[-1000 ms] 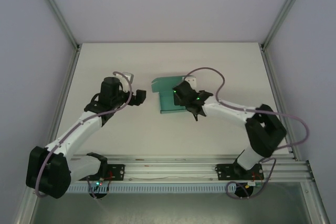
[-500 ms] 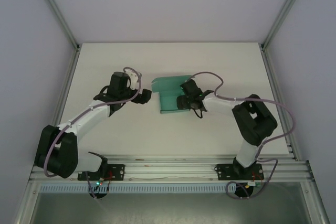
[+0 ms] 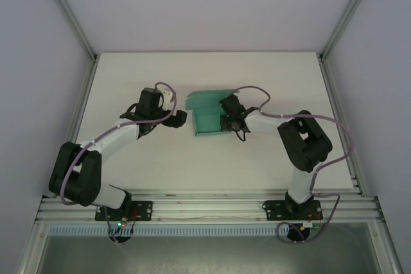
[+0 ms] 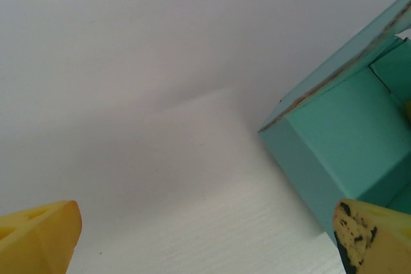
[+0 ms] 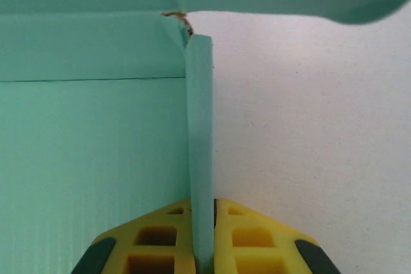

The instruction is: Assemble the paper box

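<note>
Top view: I see the paper box (image 3: 207, 124) mid-bench (image 3: 289, 81), partly folded, far flap raised. Right pincer (image 3: 225, 122) sits at the box's right edge. Left pincer (image 3: 180, 119) is just left of the box, apart from it.
Left wrist: jaws spread wide, released, with a box corner ahead-right.
Right wrist: jaws clenched on the box's upright side wall.

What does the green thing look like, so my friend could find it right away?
Start at the big white table. Near its middle lies the paper box, half folded, with one upright wall pinched by the right gripper. Nothing else on the table is teal-green.
</note>
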### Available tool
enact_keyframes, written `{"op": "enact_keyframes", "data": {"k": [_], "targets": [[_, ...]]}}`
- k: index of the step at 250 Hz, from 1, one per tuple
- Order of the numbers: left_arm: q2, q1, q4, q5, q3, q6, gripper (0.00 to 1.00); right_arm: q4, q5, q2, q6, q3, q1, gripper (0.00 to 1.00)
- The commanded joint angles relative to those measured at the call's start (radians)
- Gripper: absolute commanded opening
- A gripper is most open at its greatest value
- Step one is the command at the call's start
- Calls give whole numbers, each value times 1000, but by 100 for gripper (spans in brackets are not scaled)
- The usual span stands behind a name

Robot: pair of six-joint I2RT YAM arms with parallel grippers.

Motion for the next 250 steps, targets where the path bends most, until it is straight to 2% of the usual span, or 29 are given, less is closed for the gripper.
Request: {"op": "enact_keyframes", "data": {"k": [1,64,102,131,163,181,195,201,217,250], "targets": [[0,-11,33,13,27,2,100,-66,53,16,3,27,1,0],[-11,-10,17,-22,19,0,100,-319,240,95,80,119,9,0],[-22,-11,28,-24,2,-4,100,-452,356,217,108,198,41,0],[-36,-11,22,-35,-4,-2,100,-464,347,264,101,219,61,0],[-46,-11,20,-39,-10,-2,100,-534,411,321,104,278,78,0],[-49,-11,20,-40,-10,-2,100,-516,404,318,95,276,81,0],[-51,-11,16,-37,-10,-1,100,-463,352,282,75,252,83,0],[-53,-10,18,-35,-11,-1,100,-433,338,259,71,239,87,6],[-56,-14,28,-36,-18,-4,100,-351,273,189,36,194,92,13],[-59,-11,36,-30,-17,-10,100,-235,155,45,15,128,108,17]]}}
